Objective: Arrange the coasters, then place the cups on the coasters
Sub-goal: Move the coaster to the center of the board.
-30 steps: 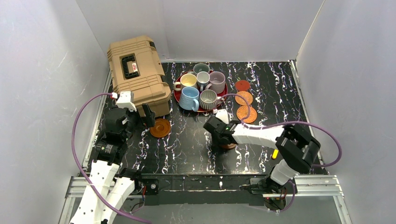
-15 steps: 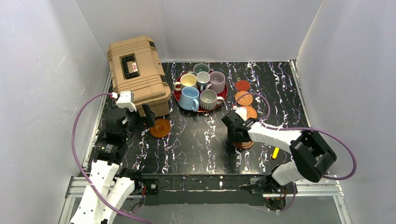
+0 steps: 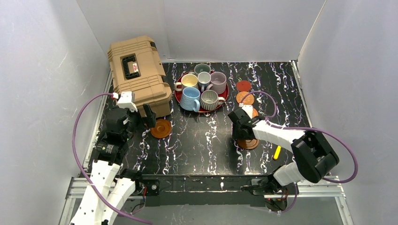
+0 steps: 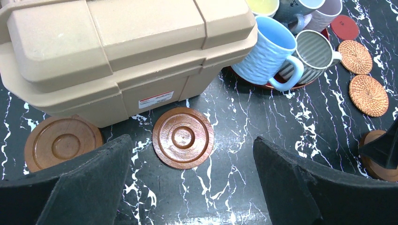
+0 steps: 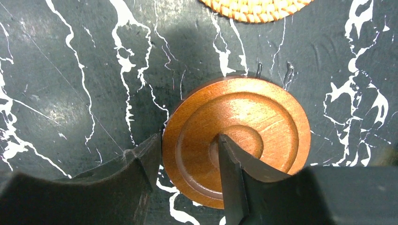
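**Left gripper wide apart; right gripper clamped on a wooden coaster**

At the far left, a dark brown ringed wooden coaster (image 4: 62, 143) lies flat on the black white-veined table (image 3: 197, 145), close against the front of the tan plastic case (image 3: 138, 75). A second dark brown ringed coaster (image 3: 161, 128) lies just beside the case's near corner; the left gripper (image 4: 192, 187) hangs above the table near it, jaws spread wide, holding nothing.

In the middle, the red round tray (image 3: 199, 111) holds all six mugs packed together: cream-yellow mug (image 3: 189, 81), grey-green mug (image 3: 202, 68), small white mug (image 3: 204, 78), lilac mug (image 3: 218, 82), ribbed light blue mug (image 3: 190, 98) and ribbed grey mug (image 3: 209, 99).

Right of the tray lie a pinkish-red round coaster (image 3: 243, 86) and two orange woven coasters (image 4: 355, 56), the nearer one partly behind the right arm in the top view. Nearer still, the right gripper (image 5: 187, 164) is clamped on a third dark brown ringed coaster (image 5: 263, 126), which lies flat on the table; one finger is against its rim, the other on its raised centre. A small yellow object (image 3: 277, 153) lies beyond, to the right.
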Controlling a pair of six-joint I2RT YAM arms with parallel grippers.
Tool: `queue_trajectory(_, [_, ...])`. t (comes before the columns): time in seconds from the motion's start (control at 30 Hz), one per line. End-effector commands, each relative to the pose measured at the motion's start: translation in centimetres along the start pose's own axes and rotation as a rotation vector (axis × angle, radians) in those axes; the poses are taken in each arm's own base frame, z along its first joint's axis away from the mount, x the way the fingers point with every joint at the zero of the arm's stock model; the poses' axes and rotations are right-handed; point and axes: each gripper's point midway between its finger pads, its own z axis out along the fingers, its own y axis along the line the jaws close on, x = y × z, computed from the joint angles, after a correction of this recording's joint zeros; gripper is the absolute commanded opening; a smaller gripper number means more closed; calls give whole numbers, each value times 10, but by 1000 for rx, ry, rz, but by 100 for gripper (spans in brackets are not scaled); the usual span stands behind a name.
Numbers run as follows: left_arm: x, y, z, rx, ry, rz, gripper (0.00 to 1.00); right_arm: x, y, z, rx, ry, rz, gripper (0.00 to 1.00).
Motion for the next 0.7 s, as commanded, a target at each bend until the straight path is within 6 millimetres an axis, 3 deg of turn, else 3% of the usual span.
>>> queue_trajectory(0.0, [-2,0,-1,-1,-1,3,99,-11,1,2,-12,-36,16,55])
queue_trajectory(0.67, [-1,0,-1,-2,2,3,99,-24,-11,14,4,-61,57,54])
